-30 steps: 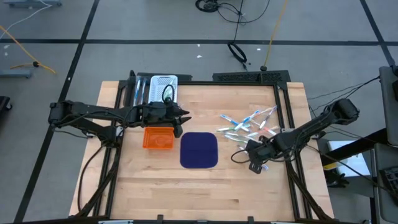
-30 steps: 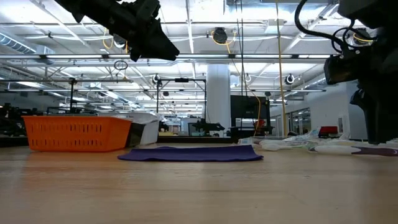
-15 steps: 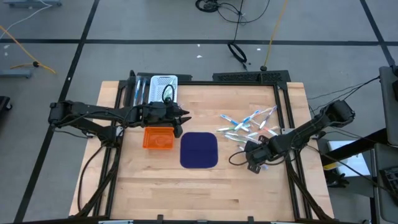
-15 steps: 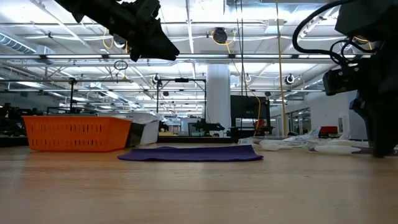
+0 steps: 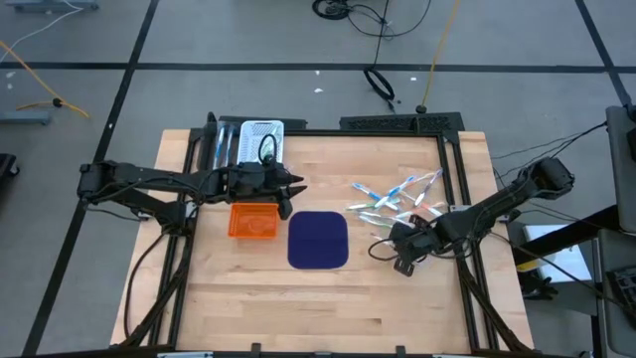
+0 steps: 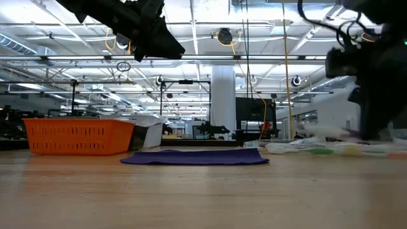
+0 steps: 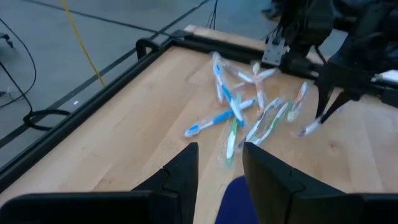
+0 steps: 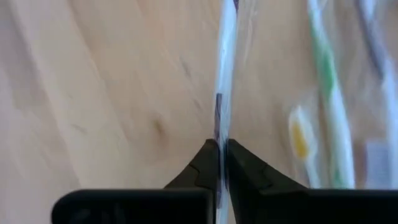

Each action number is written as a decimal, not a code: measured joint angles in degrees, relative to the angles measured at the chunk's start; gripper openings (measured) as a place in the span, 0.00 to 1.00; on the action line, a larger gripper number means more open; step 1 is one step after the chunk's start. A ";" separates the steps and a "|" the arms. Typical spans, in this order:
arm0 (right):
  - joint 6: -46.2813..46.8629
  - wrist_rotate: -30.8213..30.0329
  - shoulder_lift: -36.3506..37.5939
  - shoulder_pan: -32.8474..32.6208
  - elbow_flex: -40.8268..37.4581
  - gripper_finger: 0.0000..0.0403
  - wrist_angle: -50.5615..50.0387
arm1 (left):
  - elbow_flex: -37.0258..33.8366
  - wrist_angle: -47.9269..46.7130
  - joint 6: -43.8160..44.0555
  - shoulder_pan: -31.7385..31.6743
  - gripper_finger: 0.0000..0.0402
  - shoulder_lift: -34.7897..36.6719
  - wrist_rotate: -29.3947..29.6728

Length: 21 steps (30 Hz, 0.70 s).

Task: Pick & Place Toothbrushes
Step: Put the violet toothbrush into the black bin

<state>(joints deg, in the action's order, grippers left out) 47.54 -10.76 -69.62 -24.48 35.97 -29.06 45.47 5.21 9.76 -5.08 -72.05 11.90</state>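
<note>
Toothbrush (image 8: 224, 74) now lifted between right pincer (image 8: 221, 163) fingers

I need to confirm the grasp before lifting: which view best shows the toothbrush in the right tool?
The right wrist view: the right tool is shut on the held toothbrush, seen close up. In the left wrist view it hangs small from the tool. The high view hides it under the arm; the low view is too blurred to tell.

A dark blue rounded-square mat (image 5: 318, 240) lies flat near the middle of the wooden surface (image 5: 298, 308). Just beside the mat's left edge sits an orange basket (image 5: 252, 221), apart from it. Behind that basket, farther from the mat, stands a white basket (image 5: 262, 139).
</note>
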 joint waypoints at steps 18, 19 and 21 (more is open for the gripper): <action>-34.51 -19.46 11.30 4.50 0.02 0.02 38.77 | 0.07 29.26 -0.87 1.86 0.32 -7.72 -9.32; -35.95 -19.47 11.29 4.87 0.04 0.02 40.30 | 0.07 31.73 -0.93 2.09 0.32 -9.10 -9.52; -37.87 -19.46 11.26 5.44 0.04 0.02 42.35 | 0.07 37.54 -1.65 2.60 0.32 -11.78 -9.73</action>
<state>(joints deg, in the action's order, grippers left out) 9.67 -30.22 -58.37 -19.04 36.01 13.29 45.54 42.76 8.11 -2.48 -83.83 2.17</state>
